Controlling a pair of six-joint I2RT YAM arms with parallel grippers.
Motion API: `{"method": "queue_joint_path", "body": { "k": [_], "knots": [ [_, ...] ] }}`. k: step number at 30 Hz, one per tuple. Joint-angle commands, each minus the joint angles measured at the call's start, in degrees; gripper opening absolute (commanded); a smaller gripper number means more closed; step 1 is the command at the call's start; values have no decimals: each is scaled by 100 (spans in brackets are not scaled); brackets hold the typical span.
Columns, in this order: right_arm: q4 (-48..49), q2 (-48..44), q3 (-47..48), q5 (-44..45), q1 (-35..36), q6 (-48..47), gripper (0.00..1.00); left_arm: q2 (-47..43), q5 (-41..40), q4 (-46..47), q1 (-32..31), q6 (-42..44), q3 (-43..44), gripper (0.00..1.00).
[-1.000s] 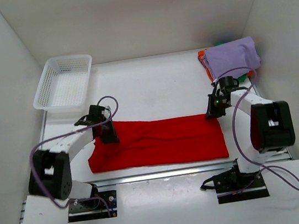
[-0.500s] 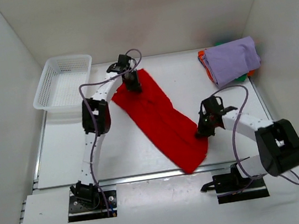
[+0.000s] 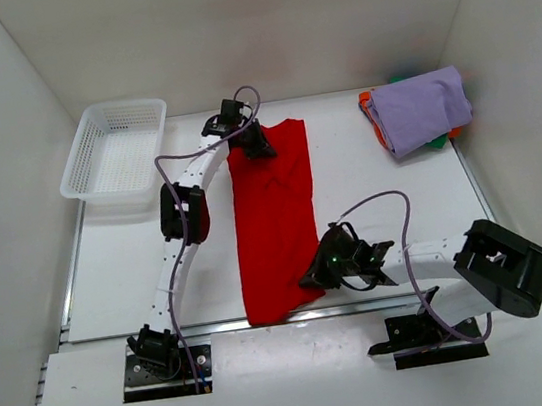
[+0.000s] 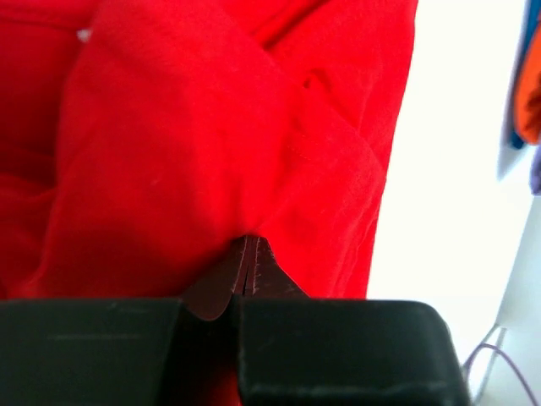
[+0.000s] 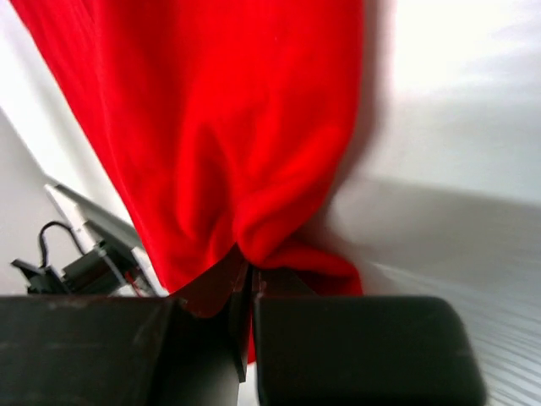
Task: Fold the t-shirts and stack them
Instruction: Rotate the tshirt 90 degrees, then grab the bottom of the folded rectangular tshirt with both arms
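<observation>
Folding of the red t-shirt [image 3: 274,213] is the step in hand: it lies on the table [image 3: 370,189] as a long narrow strip running from near to far, roughly in the middle. The left hand [image 3: 261,147] is clenched on a pinch of cloth at the far end, and the left wrist view shows the fabric bunched right at its tips. The right hand [image 3: 314,278] is likewise clamped on the near end, at the strip's right corner, with a fold of red caught between its tips in the right wrist view.

By my judgement the next move calls for spreading the shirt out flat at its full length. Once folded, it goes to the folded t-shirts [image 3: 422,106] at the far right, lavender on top. A white basket [image 3: 75,155] sits far left.

No brand, label or writing can be read anywhere
</observation>
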Motion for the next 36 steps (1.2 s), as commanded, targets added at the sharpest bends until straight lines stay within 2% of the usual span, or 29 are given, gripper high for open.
{"method": "queue_joint_path", "body": {
  "k": [1, 5, 8, 11, 14, 19, 22, 24, 26, 27, 29, 30, 31, 32, 33, 35, 36],
  "knots": [
    [168, 358, -260, 318, 306, 521, 0, -150, -36, 519, 143, -294, -674, 0],
    [433, 620, -312, 135, -18, 224, 0, 278, 104, 688, 310, -715, 24, 0],
    [468, 727, -277, -24, -317, -67, 0, 219, 78, 1232, 433, -909, -376, 0],
    [713, 929, -286, -339, -511, -383, 0, 323, 77, 1330, 574, -954, -161, 0],
    [889, 921, -260, -534, -520, -725, 0, 307, 332, 1444, 583, -954, 69, 12],
    [478, 369, 398, -165, -388, -1719, 2, -536, 648, 1602, 451, -769, -96, 22],
    [48, -123, 741, 71, -423, -2228, 8, -1387, 807, 1603, 460, -857, -316, 23],
    [-303, -467, 987, 195, -475, -2466, 15, -1818, 685, 1192, 443, -543, -509, 26],
    [-698, -844, 1076, 91, -650, -2669, 25, -2485, 562, 657, 451, -208, -1131, 28],
    [-683, -950, 1015, -32, -913, -2722, 27, -2689, 465, 366, 503, 54, -1387, 28],
    [-1269, -1048, 902, -550, -1362, -2827, 34, -3871, 273, 213, 408, 443, -3181, 30],
    [-1307, -1109, 744, -1004, -1720, -2836, 37, -4252, 202, 501, 381, 592, -3765, 28],
    [-1394, -1214, 586, -1392, -1933, -2958, 38, -4934, 105, 739, 346, 602, -4859, 28],
    [-1560, -1267, 488, -1422, -1978, -2925, 41, -5611, 69, 811, 346, 715, -5740, 28],
    [-1605, -1398, 366, -1378, -1927, -2898, 43, -5922, -61, 812, 294, 751, -6184, 29],
    [-1816, -1530, 216, -1317, -1777, -2776, 48, -6992, -194, 768, 162, 874, -7596, 37],
    [-1817, -1618, 119, -1299, -1637, -2757, 48, -7259, -282, 768, 57, 918, -7942, 40]
  ]
}}
